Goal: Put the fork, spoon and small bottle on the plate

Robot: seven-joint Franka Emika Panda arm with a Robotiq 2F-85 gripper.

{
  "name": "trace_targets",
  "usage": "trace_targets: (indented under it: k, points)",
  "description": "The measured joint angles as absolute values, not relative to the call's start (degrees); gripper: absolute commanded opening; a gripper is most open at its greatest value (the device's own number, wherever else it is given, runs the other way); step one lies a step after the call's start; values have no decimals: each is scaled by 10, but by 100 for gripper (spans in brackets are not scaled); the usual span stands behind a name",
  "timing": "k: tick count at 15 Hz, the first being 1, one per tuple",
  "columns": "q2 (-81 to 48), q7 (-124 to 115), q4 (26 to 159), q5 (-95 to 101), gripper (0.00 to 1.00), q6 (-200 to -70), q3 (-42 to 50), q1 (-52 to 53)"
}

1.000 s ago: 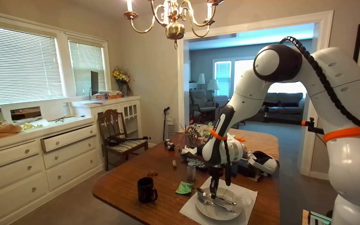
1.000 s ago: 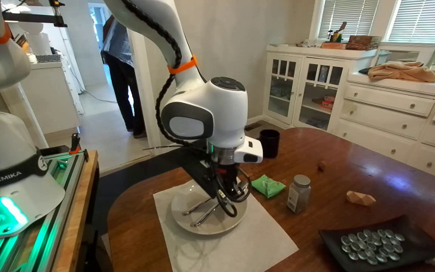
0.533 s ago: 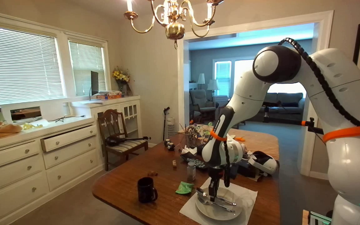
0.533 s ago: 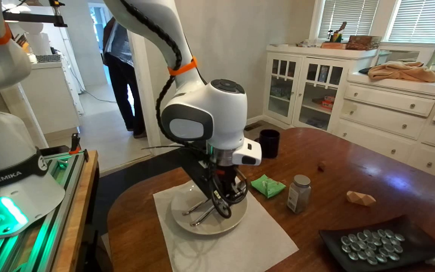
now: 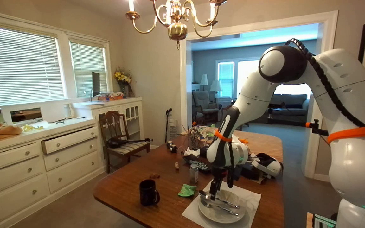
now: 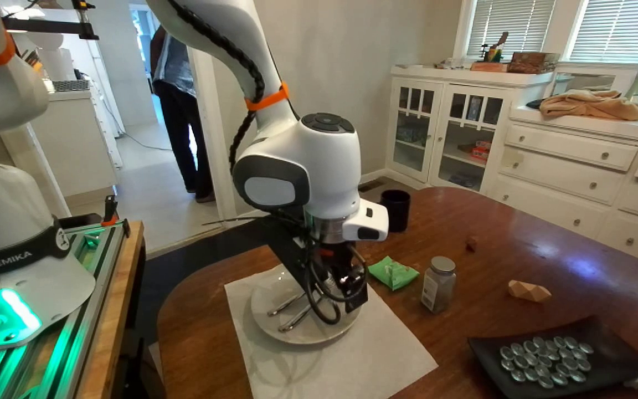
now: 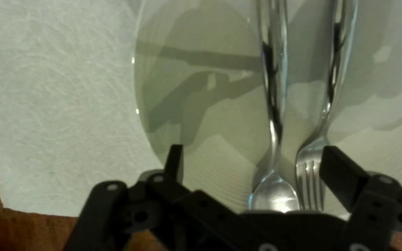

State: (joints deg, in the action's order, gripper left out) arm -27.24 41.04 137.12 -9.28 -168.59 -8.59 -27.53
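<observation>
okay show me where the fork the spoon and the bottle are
Fork (image 7: 334, 80): wrist view, on the handle.
Spoon (image 7: 276, 94): wrist view, on the handle.
Bottle (image 6: 440, 286): in an exterior view, on the body.

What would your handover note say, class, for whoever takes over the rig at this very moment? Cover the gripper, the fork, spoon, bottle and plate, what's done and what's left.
Gripper: open, holding nothing, low over the plate; whether a finger touches the fork, I can't tell.
Things: fork and spoon lie side by side on the plate; the bottle stands upright on the table, off the plate.
Done: fork and spoon.
Left: bottle onto the plate. Probably best to lift clear of the cutlery first.
</observation>
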Motion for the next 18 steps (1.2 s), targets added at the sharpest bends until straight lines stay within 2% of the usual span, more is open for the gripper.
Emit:
trace_targets:
  k: [8, 14, 18]
  points:
    - [-238, 409, 1393, -86, 100, -1750, -118, -343]
    - [-231, 363, 1379, 27, 100, -1762, 29, -256]
    - [-239, 328, 1339, 50, 100, -1763, 55, -229]
